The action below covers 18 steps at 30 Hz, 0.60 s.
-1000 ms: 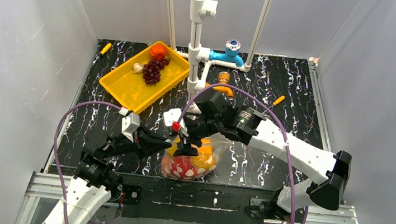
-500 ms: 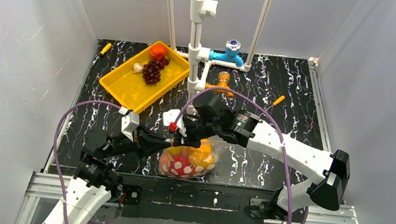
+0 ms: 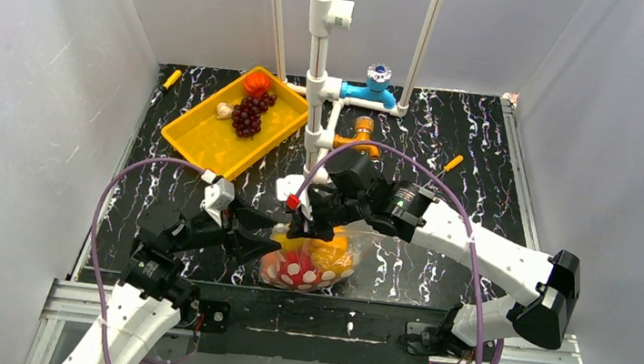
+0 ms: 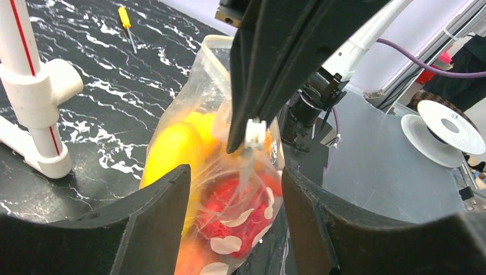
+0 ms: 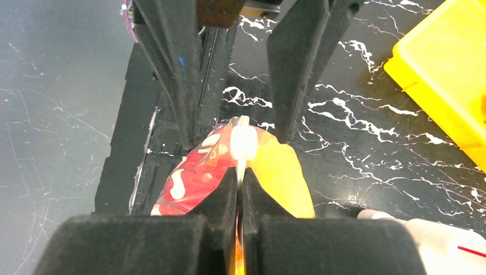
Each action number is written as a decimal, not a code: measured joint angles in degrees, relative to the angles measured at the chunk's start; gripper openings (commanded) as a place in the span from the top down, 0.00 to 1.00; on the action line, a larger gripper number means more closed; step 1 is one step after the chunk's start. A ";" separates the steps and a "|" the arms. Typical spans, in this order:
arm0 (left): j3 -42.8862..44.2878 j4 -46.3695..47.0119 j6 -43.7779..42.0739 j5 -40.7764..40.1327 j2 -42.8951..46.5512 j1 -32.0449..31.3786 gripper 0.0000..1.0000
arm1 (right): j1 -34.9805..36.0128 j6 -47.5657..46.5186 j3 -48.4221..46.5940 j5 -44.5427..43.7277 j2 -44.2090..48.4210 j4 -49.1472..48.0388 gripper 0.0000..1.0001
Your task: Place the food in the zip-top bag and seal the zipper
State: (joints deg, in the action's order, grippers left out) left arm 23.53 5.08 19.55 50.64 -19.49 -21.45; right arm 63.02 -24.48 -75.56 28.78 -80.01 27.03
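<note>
- the zip-top bag (image 3: 314, 256) is sitting at the lower centre of the top view, holding red and yellow food (image 4: 172, 146).
- the right gripper (image 5: 240, 180) is pinching tight on the zipper (image 5: 242, 140) along the bag's upper edge.
- the left gripper (image 4: 235, 177) is gaping wide, its fingers (image 4: 155, 217) flanking the bag.
- dark grapes (image 3: 248, 116) are lying in the yellow tray (image 3: 204, 141), upper left.

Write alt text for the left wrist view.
Right claw pinches the zipper at the top of a dotted bag holding yellow and red food. The open left claw flanks the bag in the foreground; a white pipe stands left on the black table.
</note>
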 measured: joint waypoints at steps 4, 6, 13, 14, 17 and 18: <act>0.00 1.26 0.10 0.14 -2.32 0.00 0.45 | 0.00 0.46 -0.13 0.86 -0.04 0.08 0.99; 0.00 2.83 0.46 0.39 -3.01 0.00 0.54 | 0.00 0.55 -0.46 1.20 -0.19 0.21 0.99; 0.17 4.56 -0.77 3.34 -5.61 -0.04 1.00 | -0.02 0.65 -1.63 1.32 -0.54 1.00 0.86; 0.24 4.26 -1.36 3.71 -5.57 -0.04 1.00 | -0.02 0.72 -1.80 1.23 -0.65 1.29 0.76; 0.33 3.38 -2.49 4.25 -5.29 -0.04 1.00 | 0.00 1.59 -2.38 1.12 -0.72 2.11 0.52; 0.32 3.04 -2.68 4.27 -5.22 -0.04 1.00 | 0.00 1.72 -3.05 1.20 -0.74 2.63 0.49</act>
State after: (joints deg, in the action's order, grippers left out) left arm 23.85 8.13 16.88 54.92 -24.71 -21.50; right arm 63.02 -22.76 -78.61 29.99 -80.75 29.66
